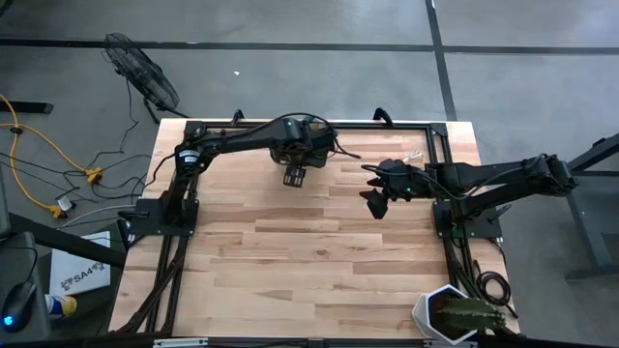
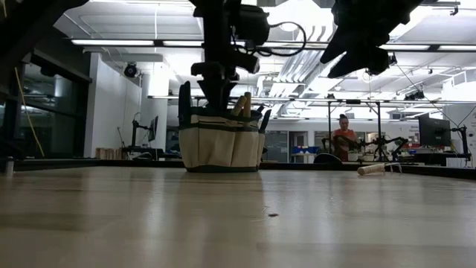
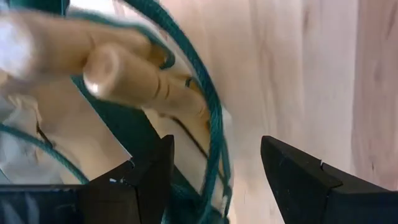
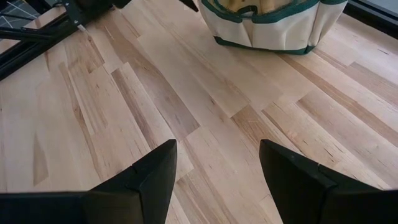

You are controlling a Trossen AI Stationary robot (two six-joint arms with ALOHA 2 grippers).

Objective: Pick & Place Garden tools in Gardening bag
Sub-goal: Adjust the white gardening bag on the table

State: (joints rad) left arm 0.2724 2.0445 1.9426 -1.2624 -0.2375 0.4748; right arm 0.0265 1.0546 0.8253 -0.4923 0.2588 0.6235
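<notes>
The tan gardening bag (image 2: 221, 147) with dark green trim stands upright on the table's far side. Wooden tool handles (image 2: 242, 106) stick up out of it. In the high view my left arm covers it. My left gripper (image 3: 214, 168) is open just above the bag's rim, over wooden handles (image 3: 130, 78) and a teal cord loop (image 3: 211, 112). My right gripper (image 4: 214, 168) is open and empty above bare table, to the right of the bag (image 4: 267, 28). One wooden-handled tool (image 2: 372, 169) lies on the table at the far right.
A spiky green plant in a white hexagonal pot (image 1: 453, 315) stands at the table's near right corner. A black frame (image 1: 440, 145) runs along the table's edges. A person (image 2: 343, 135) is in the room behind the table.
</notes>
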